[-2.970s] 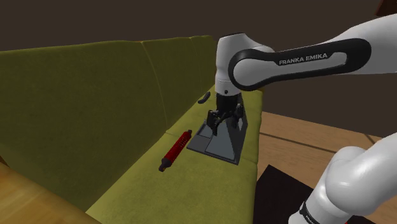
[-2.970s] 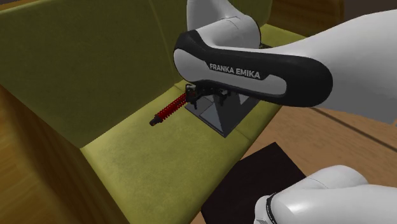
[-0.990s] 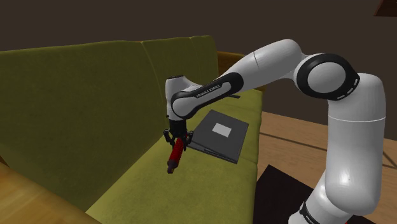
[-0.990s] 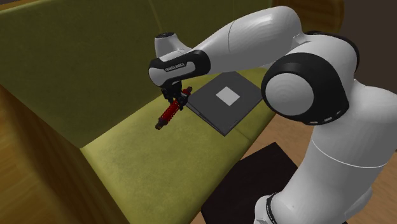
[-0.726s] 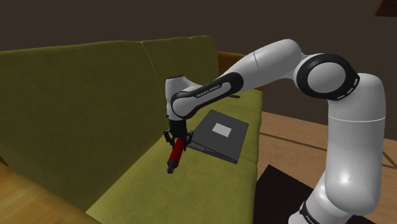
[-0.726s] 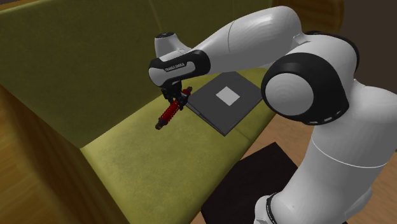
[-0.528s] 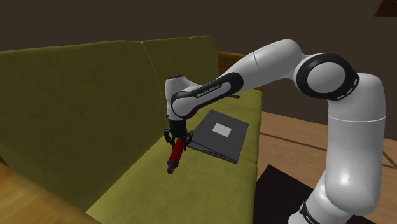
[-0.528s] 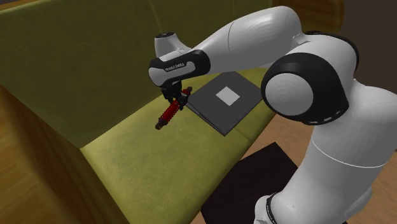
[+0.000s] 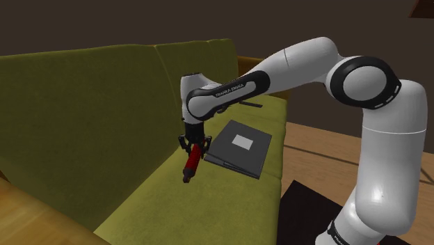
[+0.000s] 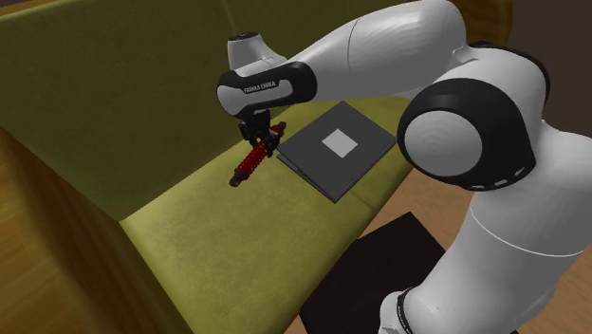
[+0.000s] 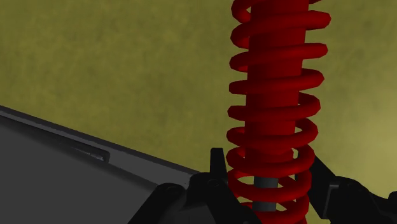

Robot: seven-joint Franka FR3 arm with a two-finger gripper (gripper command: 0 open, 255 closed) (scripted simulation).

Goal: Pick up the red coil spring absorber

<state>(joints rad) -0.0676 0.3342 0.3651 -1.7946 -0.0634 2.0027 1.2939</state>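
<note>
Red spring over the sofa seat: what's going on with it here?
The white Franka arm's end effector is shut on the red coil spring absorber near its upper end, with a finger on each side of the coils. The absorber hangs tilted over the seat of the olive sofa, beside a dark flat case that lies on the cushion. Whether the absorber's lower tip is clear of the cushion is hard to tell.

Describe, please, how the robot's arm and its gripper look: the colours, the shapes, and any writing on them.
The arm is glossy white and built of rounded, tube-like links. Its joints are dark and rounded. The dark band near the wrist carries white lettering that reads FRANKA EMIKA. The gripper is all black, with two slim fingers.
</note>
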